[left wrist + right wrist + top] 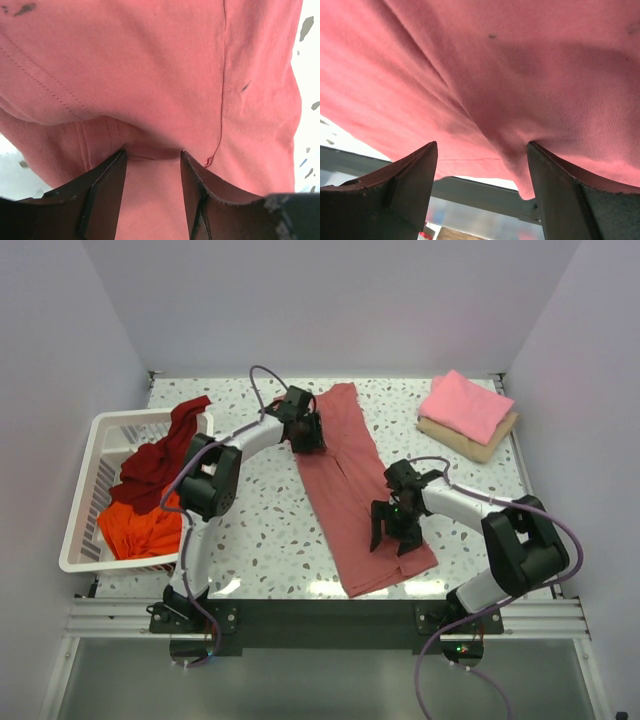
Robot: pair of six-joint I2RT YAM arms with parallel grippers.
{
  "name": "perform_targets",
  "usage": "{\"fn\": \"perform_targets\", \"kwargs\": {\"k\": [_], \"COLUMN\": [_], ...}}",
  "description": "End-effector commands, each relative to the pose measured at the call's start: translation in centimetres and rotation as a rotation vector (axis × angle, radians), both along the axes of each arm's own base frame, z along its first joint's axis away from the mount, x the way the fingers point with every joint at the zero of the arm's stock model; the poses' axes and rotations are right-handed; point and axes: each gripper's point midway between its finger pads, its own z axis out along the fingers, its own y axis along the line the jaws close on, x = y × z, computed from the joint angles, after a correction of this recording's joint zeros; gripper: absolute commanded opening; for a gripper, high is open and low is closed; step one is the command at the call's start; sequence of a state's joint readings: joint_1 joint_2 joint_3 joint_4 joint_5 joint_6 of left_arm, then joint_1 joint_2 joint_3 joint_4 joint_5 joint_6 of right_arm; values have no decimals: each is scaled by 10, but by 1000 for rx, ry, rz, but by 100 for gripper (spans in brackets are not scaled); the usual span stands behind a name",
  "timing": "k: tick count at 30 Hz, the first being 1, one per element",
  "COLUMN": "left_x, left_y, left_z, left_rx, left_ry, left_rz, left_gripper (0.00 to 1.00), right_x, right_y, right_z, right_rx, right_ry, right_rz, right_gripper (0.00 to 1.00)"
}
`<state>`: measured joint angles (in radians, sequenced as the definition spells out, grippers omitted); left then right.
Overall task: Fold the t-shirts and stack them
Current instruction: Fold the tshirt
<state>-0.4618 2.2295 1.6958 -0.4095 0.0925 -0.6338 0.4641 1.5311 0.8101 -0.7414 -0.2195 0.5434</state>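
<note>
The red shirt (350, 490) lies in a long strip on the table (250, 530), from 12 o'clock to 5 o'clock. The left gripper (307, 432) sits on its far end at 11 o'clock. Its jaws are narrow, with a bump of cloth between them, but I cannot tell if they grip. The right gripper (397, 535) is at the 5 o'clock end, jaws wide. At 2 o'clock a pink shirt (465, 405) lies on a tan shirt (480, 445). At 9 o'clock a basket (85, 500) holds a maroon shirt (155, 460) and an orange shirt (140, 530).
</note>
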Motion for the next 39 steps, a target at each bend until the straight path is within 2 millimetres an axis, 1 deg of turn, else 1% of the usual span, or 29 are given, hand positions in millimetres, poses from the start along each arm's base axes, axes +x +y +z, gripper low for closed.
{"fn": "perform_targets", "kwargs": {"k": [1,2,4,5,7,8,12,14,16,17,20,21,22,24,25,26,27,28,29,30,31,32,33,34,35,36,37,38,39], "left_x": [14,16,29,31,40,42,55,65,74,78,97,103,107,109,106,102,93,83,74,58,42,29,3,-16,-32,-60,-81,-98,-123], "left_y": [31,34,33,38,39,42,44,41,36,33,21,17,16,15,16,17,20,22,25,31,34,36,43,40,42,48,40,40,44], "left_z": [-37,-42,-37,-44,-40,-45,-46,-42,-30,-22,29,50,79,112,143,155,152,178,182,159,179,175,140,158,151,120,128,119,95], "left_rx": [104,115,110,119,116,125,131,119,100,87,23,1,-26,-47,-63,-68,-61,-72,-69,-42,-54,-52,-23,-39,-25,10,5,15,34], "left_ry": [28,30,9,22,7,11,-11,-31,-68,-82,-180,-221,-269,-323,-370,-385,-369,-409,-409,-352,-378,-363,-282,-319,-305,-239,-255,-229,-165], "left_rz": [2,-7,-8,-8,-7,-7,-16,-25,-34,-36,-19,-14,-8,-3,-4,-8,-11,-21,-26,-34,-39,-47,-56,-73,-81,-94,-121,-127,-138], "left_gripper": [52,52,52,52,52,52,52,52,52,53,62,65,72,77,81,82,83,84,85,85,85,85,85,85,85,85,85,85,85], "right_x": [3,7,7,12,13,20,31,37,37,45,52,54,54,56,56,54,51,44,40,39,30,27,24,16,14,13,7,6,6], "right_y": [28,33,41,46,51,57,70,74,75,79,86,87,87,85,84,79,75,70,66,61,52,47,41,31,26,21,12,8,0], "right_z": [-6,-5,-5,-2,-5,-1,0,3,5,13,31,37,44,60,66,75,78,77,77,82,75,74,76,69,67,69,59,55,51], "right_rx": [79,88,91,98,91,97,93,74,44,49,58,59,60,66,69,67,60,47,42,39,10,-2,-9,-38,-50,-47,-66,-67,-68], "right_ry": [-6,-12,-16,-24,-14,-28,-37,-45,-44,-70,-109,-120,-125,-164,-179,-196,-204,-188,-186,-211,-190,-194,-207,-194,-199,-220,-207,-208,-203], "right_rz": [-33,-48,-34,-33,-23,-20,-7,-1,19,28,48,50,51,49,45,37,31,21,12,-3,-18,-29,-43,-62,-75,-93,-115,-129,-159], "right_gripper": [76,76,76,76,76,76,76,76,77,77,77,77,77,77,78,78,78,78,78,78,78,78,78,78,78,78,77,77,76]}}
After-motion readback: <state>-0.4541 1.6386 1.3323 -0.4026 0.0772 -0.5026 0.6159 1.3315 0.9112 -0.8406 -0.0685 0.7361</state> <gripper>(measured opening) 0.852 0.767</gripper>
